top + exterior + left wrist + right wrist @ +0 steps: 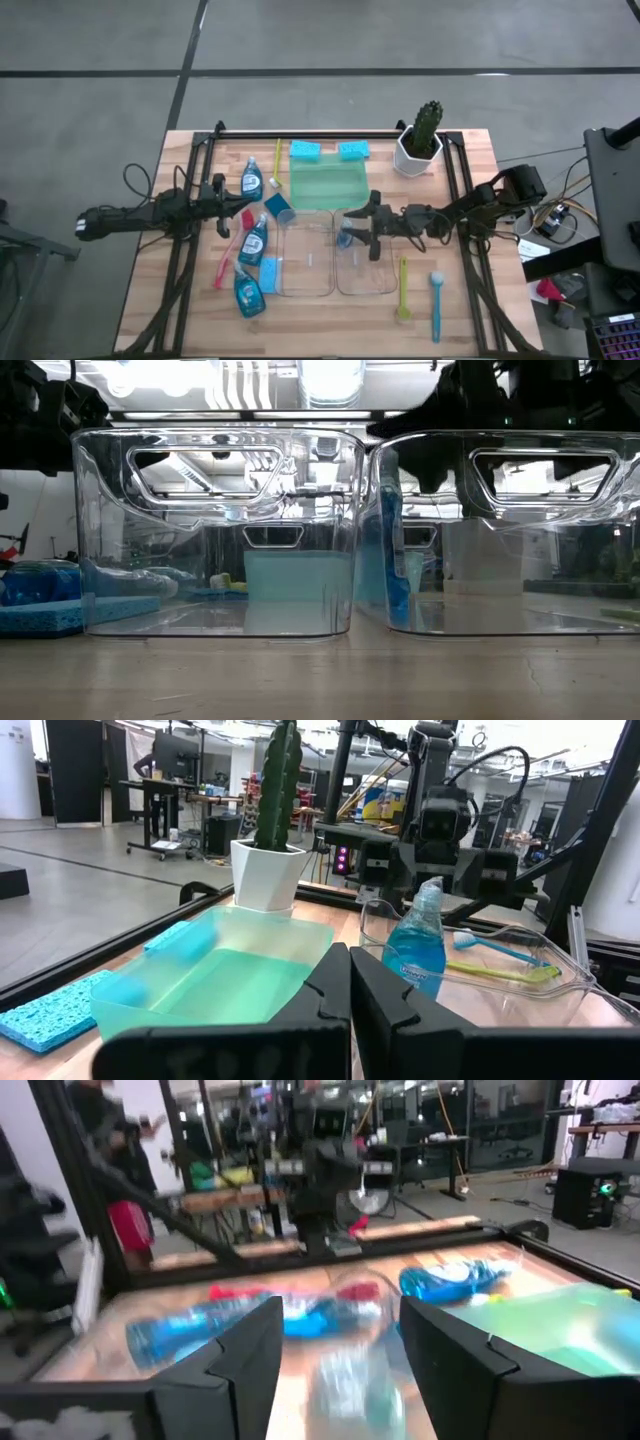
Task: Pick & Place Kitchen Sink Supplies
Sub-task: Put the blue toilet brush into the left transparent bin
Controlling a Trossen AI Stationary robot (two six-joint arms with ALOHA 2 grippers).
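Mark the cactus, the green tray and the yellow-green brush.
cactus (428,118): high view, on its green stem.
green tray (327,183): high view, on its bare floor.
yellow-green brush (403,290): high view, on its handle.

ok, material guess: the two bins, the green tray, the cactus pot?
Bins: clear, glossy rigid plastic by the look; you see straight through the walls, with highlights on the moulded handle cutouts.
Green tray: translucent plastic, probably; in the left wrist view its walls pass light softly.
Cactus pot: opaque white with faceted sides and a smooth finish; ceramic or plastic, can't tell.
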